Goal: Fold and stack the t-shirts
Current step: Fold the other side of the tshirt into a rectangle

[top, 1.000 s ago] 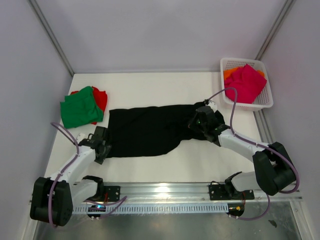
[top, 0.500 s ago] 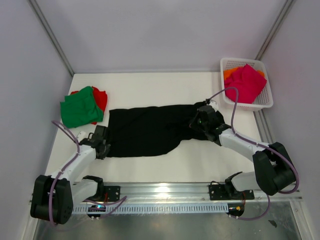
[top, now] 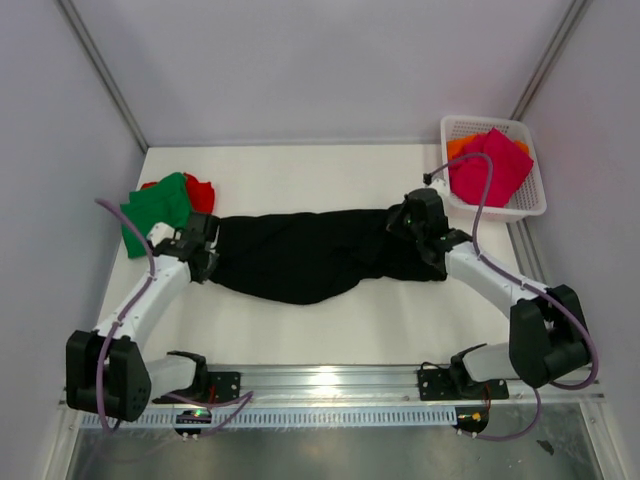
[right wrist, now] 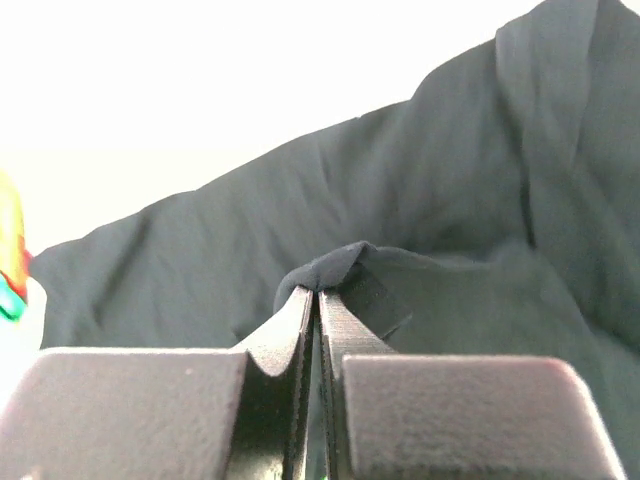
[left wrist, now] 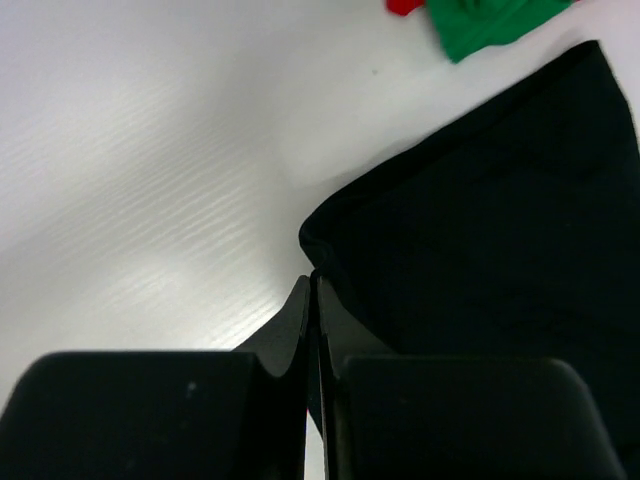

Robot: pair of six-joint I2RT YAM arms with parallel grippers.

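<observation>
Stretching across the middle of the white table [top: 300, 180] in the overhead view, the black t-shirt [top: 300, 262] runs from the left gripper [top: 208, 243] at its left end to the right gripper [top: 408, 224] at its right end. Its near edge bows toward the arms' bases. Just behind the left gripper the green t-shirt [top: 152, 212] lies on the table with the red t-shirt [top: 202, 190] showing at its far side. At the far right corner the white basket [top: 500, 211] holds the magenta-pink t-shirt [top: 490, 165] over the orange t-shirt [top: 459, 147].

From the left wrist, the left gripper's [left wrist: 312, 285] fingers are pressed together with a corner of the black t-shirt [left wrist: 480, 230] pinched at their tips. The cloth spreads away to the right over the table, and the green t-shirt's [left wrist: 490, 22] edge shows at the top.

From the right wrist, the right gripper's [right wrist: 318, 295] fingers are likewise closed, clamped on a small raised fold of the black t-shirt [right wrist: 450, 200], which fills most of the view in soft creases.
</observation>
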